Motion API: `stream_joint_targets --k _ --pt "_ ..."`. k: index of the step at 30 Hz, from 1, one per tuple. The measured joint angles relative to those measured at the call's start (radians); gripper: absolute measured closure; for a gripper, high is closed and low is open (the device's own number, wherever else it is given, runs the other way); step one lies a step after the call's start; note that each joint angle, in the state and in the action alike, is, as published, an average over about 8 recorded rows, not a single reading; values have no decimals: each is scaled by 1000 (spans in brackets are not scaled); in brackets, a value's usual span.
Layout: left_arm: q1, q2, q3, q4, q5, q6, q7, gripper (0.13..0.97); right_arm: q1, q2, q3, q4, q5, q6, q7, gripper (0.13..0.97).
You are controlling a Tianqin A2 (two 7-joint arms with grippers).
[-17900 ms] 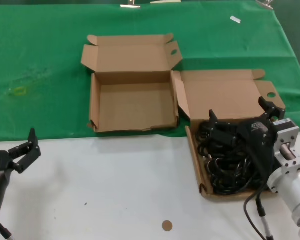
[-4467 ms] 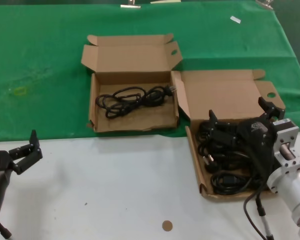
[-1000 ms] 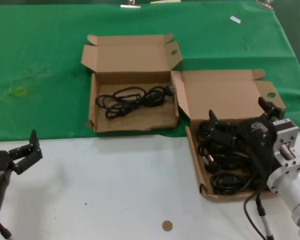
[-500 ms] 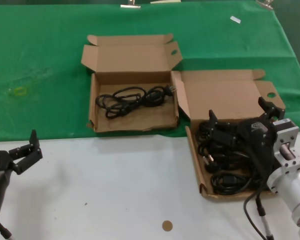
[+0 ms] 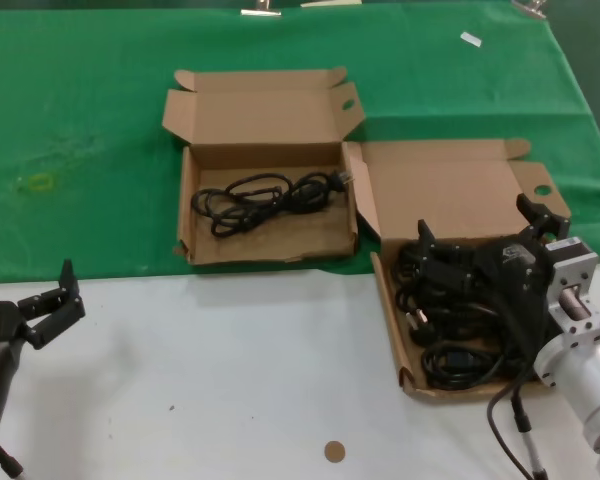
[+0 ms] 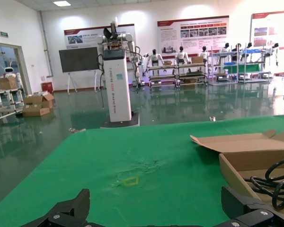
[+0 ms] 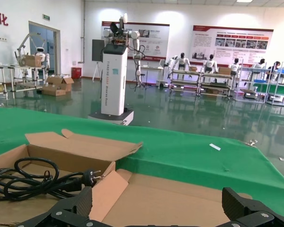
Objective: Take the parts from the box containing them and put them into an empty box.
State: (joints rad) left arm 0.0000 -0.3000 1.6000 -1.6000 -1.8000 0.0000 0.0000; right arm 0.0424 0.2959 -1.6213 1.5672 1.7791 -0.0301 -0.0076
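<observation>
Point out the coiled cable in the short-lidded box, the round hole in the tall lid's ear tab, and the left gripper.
Coiled cable [image 5: 265, 197], head view, middle of the coil.
Round hole [image 5: 543, 189], head view, hole's edge on the ear tab.
Left gripper [image 5: 58, 297], head view, between its open fingers.

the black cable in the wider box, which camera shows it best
The head view: the whole coiled cable lies in the wider box, seen from above. The right wrist view shows its coil and plug side-on; the left wrist view only loops.

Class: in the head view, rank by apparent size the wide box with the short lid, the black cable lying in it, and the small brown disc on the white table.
1. Wide box with the short lid, clearly largest.
2. Black cable, lying inside that box's tray.
3. Brown disc, smallest, even though it sits nearer the camera.
</observation>
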Motion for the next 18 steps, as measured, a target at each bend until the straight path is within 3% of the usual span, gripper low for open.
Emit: stream_joint_targets --k 18 --pt "0 0 0 0 0 0 0 132 0 0 0 0 0 0 0 129"
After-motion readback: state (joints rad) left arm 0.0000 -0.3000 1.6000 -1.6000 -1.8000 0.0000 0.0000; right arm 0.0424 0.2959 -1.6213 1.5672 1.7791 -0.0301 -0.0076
